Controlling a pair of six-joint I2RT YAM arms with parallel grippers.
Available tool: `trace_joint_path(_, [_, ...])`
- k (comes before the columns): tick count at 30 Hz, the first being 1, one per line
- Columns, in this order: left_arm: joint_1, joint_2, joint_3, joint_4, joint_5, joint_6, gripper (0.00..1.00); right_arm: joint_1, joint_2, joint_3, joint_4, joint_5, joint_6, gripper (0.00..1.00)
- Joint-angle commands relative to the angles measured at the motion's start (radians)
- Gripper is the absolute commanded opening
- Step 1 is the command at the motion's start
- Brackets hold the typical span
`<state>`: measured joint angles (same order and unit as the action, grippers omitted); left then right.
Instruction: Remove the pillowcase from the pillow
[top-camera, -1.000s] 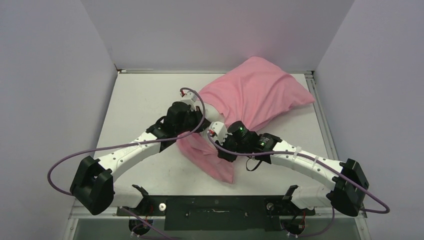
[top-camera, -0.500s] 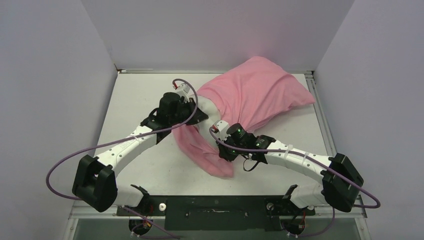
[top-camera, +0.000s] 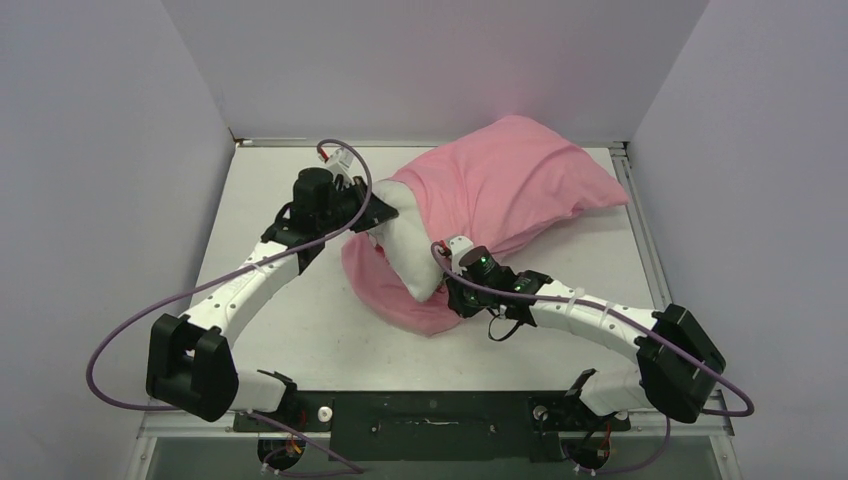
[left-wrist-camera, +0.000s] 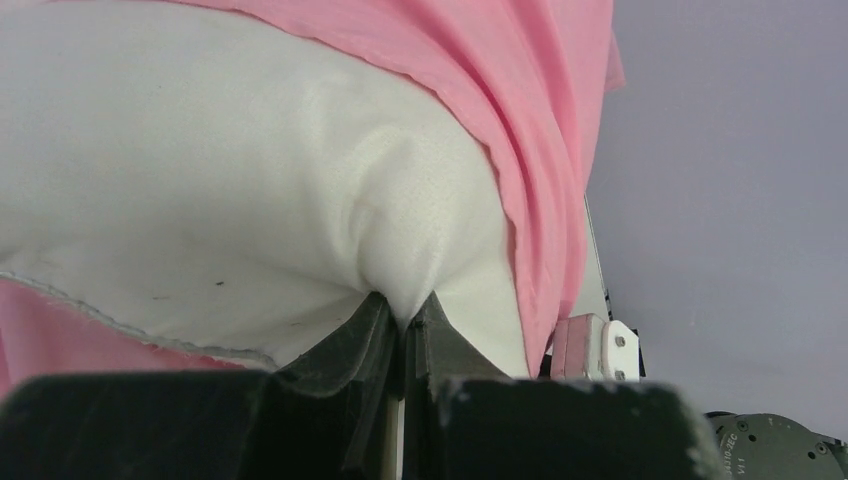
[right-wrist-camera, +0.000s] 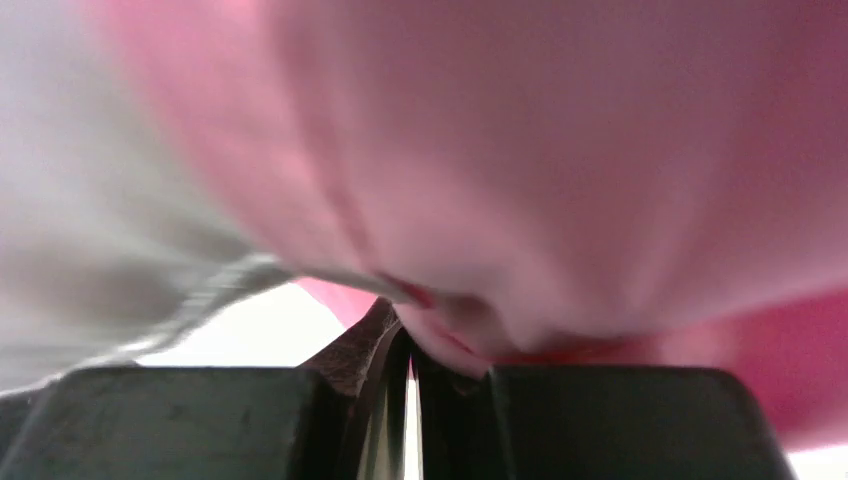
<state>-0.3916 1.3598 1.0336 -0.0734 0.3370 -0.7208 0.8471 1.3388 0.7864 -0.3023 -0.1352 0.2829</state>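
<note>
Partly done: L gripper (left-wrist-camera: 404, 312) clamped on bared corner of plump white rectangular pillow (top-camera: 408, 255), R gripper (right-wrist-camera: 408, 340) pinching loose mouth of matte pink pillowcase (top-camera: 510, 190), most of pillow yet inside case, toward desk's (top-camera: 260, 190) far right.

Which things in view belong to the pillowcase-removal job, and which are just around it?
Job:
- pillowcase
- pillow
- left gripper, jaws pinching the pillow
- right gripper, jaws pinching the pillowcase

Just around:
- table
- purple cables
</note>
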Motion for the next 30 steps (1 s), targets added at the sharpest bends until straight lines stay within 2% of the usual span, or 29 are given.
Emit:
trace_joint_path(1, [0.065,-0.04,0.104,0.159,-0.01,0.003,0.0,-0.01,-0.016,-0.049,-0.057,0.11,0.093,0.05])
trace_joint_path(7, [0.077,-0.076,0.075,0.132,0.084,0.012,0.0,-0.04,-0.115,-0.089,-0.011,0.363,0.208,0.05])
trace_joint_path(12, [0.077,-0.134,0.002,0.088,0.215,0.022,0.0,-0.05,-0.189,-0.1,0.057,0.481,0.281,0.05])
trace_joint_path(14, [0.077,-0.166,-0.019,0.014,0.245,0.056,0.0,-0.055,-0.209,-0.101,0.085,0.513,0.305,0.05])
trace_joint_path(17, [0.078,-0.228,-0.039,-0.117,0.235,0.15,0.0,-0.065,-0.219,-0.086,0.106,0.531,0.31,0.05])
trace_joint_path(22, [0.093,-0.305,-0.075,-0.325,0.116,0.287,0.0,-0.071,-0.258,-0.087,0.137,0.544,0.309,0.05])
trace_joint_path(27, [0.11,-0.353,-0.133,-0.308,0.166,0.307,0.0,-0.077,-0.249,-0.064,0.105,0.502,0.26,0.08])
trace_joint_path(30, [0.109,-0.358,-0.133,-0.319,0.189,0.349,0.0,-0.077,-0.248,-0.037,0.071,0.447,0.207,0.15])
